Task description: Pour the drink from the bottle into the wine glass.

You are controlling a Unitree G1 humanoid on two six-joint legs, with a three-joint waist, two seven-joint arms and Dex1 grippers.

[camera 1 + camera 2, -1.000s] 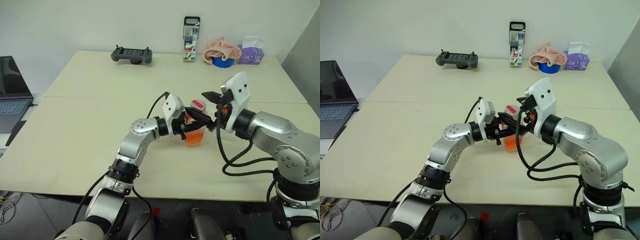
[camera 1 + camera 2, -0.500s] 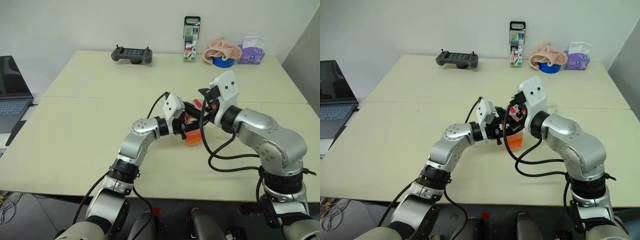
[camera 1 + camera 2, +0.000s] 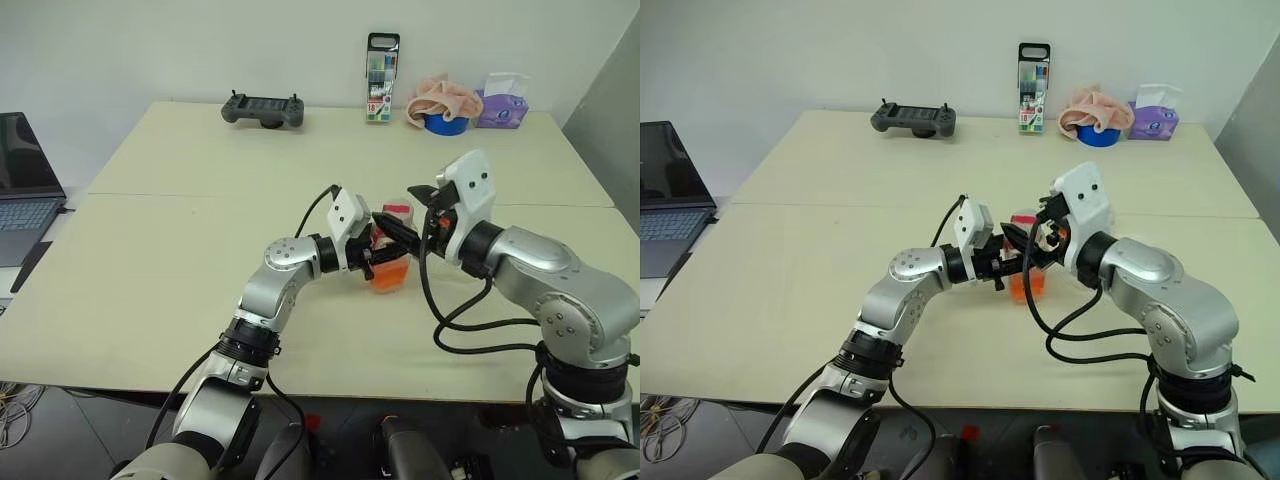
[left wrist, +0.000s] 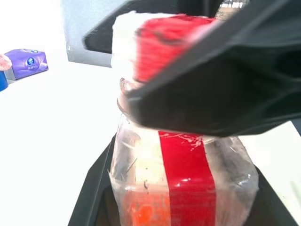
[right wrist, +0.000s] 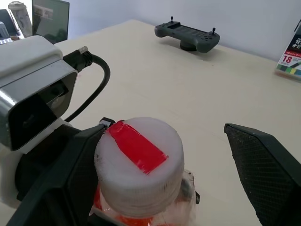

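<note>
My left gripper point(image 3: 384, 262) is shut on the bottle point(image 3: 390, 272), a small clear plastic one held upright just above the table near its middle. The drink point(image 3: 388, 280), an orange-red liquid, fills its lower part. A pinkish-red strip runs down its side point(image 4: 188, 179). My right gripper point(image 3: 405, 213) is open, with one black finger on each side of the red-and-white cap point(image 5: 138, 165). One finger point(image 5: 75, 174) sits close against the cap; the other point(image 5: 263, 165) stands well off. The wine glass is hidden.
Along the far edge of the table point(image 3: 150, 260) lie a black game controller point(image 3: 263, 110), a tall marker pack point(image 3: 381, 65), a blue bowl with a pink cloth point(image 3: 440, 110) and a purple tissue pack point(image 3: 502, 105). A laptop point(image 3: 25, 190) sits off the left side.
My right arm swung left over the bottle's cap, then drew back a little to the right, still open. The left gripper and the bottle kept still.
</note>
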